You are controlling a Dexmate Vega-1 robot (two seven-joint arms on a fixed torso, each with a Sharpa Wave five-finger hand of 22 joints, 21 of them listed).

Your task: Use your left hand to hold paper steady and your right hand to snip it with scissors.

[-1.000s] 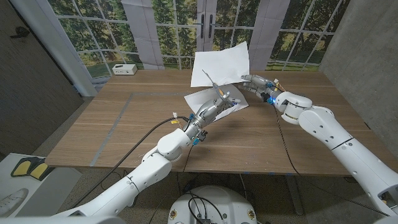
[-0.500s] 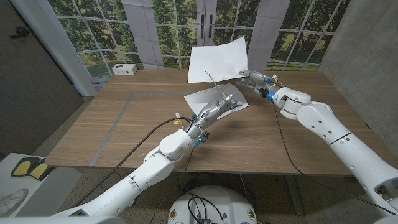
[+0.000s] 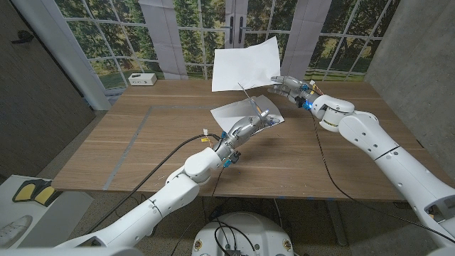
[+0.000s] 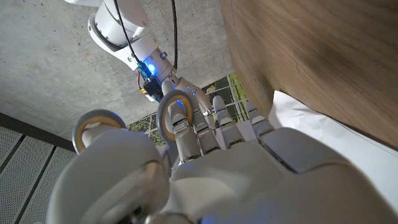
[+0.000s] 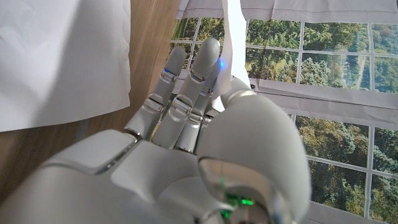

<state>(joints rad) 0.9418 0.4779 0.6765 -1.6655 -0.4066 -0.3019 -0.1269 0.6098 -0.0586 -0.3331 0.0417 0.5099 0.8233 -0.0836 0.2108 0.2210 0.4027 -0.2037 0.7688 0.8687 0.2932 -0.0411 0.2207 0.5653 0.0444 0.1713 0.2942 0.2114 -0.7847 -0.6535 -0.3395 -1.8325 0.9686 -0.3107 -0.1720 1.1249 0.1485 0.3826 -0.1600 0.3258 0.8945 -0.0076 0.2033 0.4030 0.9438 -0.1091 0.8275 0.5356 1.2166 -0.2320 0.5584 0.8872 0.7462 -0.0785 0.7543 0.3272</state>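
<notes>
Roles reversed: scissors in left hand, paper in right

The left hand (image 3: 245,128) gripped the scissors (image 3: 250,102), blades angled up toward the raised paper (image 3: 245,62), which the right hand (image 3: 286,87) pinched by its lower edge so it hung clear of the table (image 3: 142,142). A second sheet (image 3: 234,112) lay under the left hand, nearest to interfering; a white box (image 3: 142,79) sat well apart

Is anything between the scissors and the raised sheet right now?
Nothing visible. The scissors in the left hand point up at the raised sheet the right hand holds. A second sheet lies on the table, below them.
</notes>
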